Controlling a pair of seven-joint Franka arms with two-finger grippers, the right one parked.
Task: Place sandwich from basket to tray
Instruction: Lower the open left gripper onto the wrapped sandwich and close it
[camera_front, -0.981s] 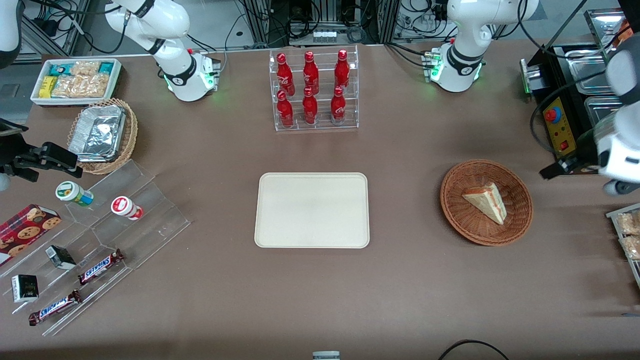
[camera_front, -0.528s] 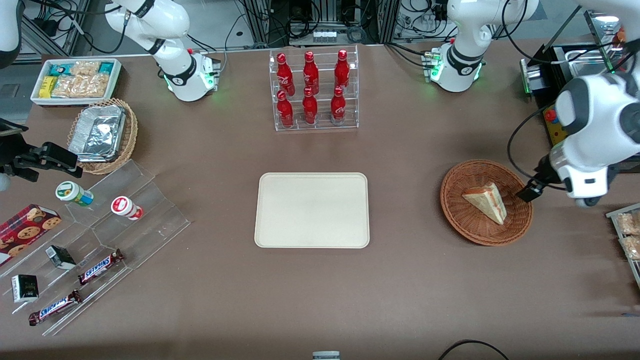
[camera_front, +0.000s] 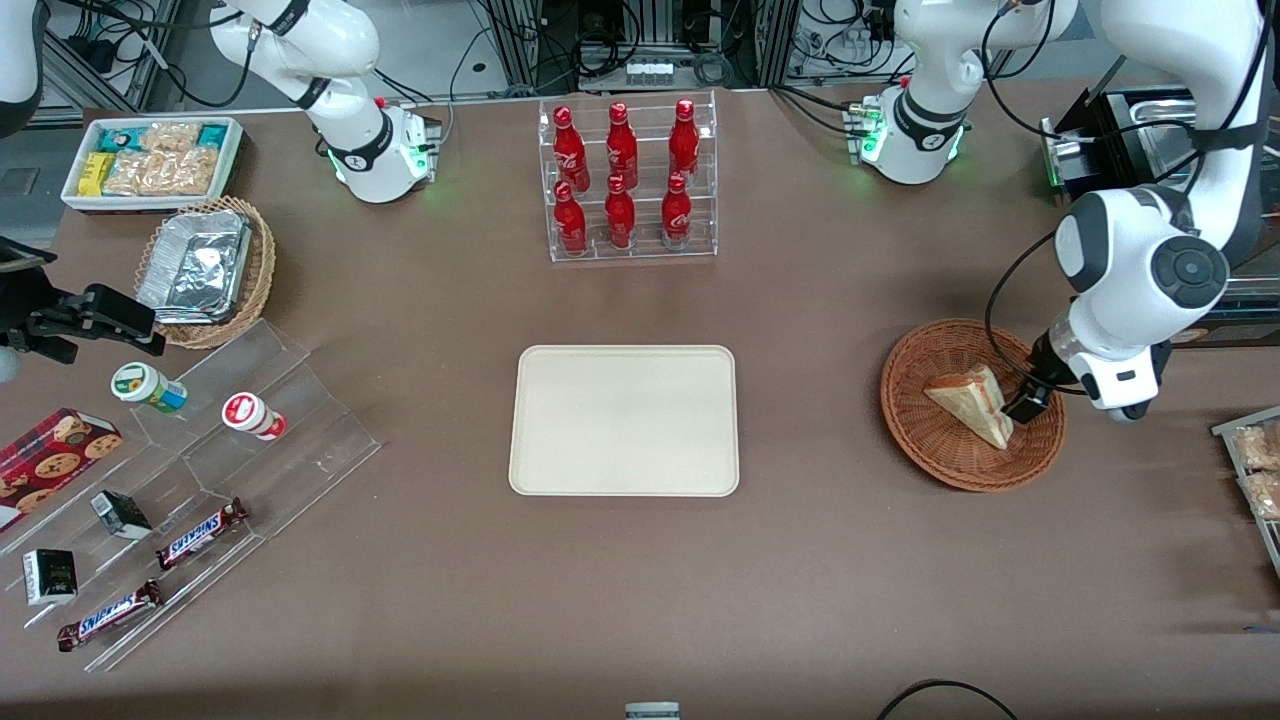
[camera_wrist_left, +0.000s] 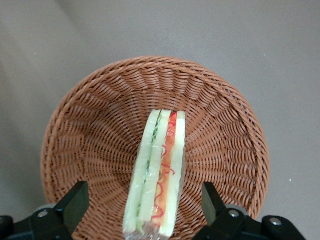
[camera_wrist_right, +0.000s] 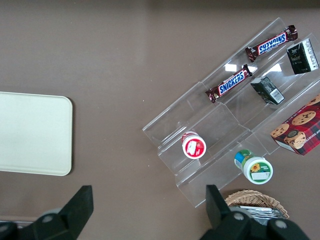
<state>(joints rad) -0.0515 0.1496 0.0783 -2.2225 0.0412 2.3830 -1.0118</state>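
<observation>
The sandwich (camera_front: 968, 400), a pale wedge wrapped in clear film with green and red-orange filling, lies in the round reddish-brown wicker basket (camera_front: 915, 420) toward the working arm's end of the table. The left gripper (camera_front: 1022, 408) hangs open over the basket, at the sandwich's wide end. In the left wrist view the sandwich (camera_wrist_left: 160, 165) stands on edge in the basket (camera_wrist_left: 95, 135), and the gripper (camera_wrist_left: 144, 206) has one black finger on each side of it, both apart from it. The cream-beige tray (camera_front: 625, 420) lies flat at the table's middle, with nothing on it, also seen as the tray (camera_wrist_right: 30, 132).
A clear rack of red bottles (camera_front: 628, 180) stands farther from the camera than the tray. A black control box (camera_front: 1115, 245) and a tray of snacks (camera_front: 1255, 470) flank the basket. Toward the parked arm's end are an acrylic display (camera_front: 250, 440), a foil-filled tan basket (camera_front: 205, 270) and a white snack tray (camera_front: 150, 160).
The left arm has swung in from the table's end. Its gripper moved from outside the basket's rim to over the sandwich. The sandwich, basket and tray have not moved.
</observation>
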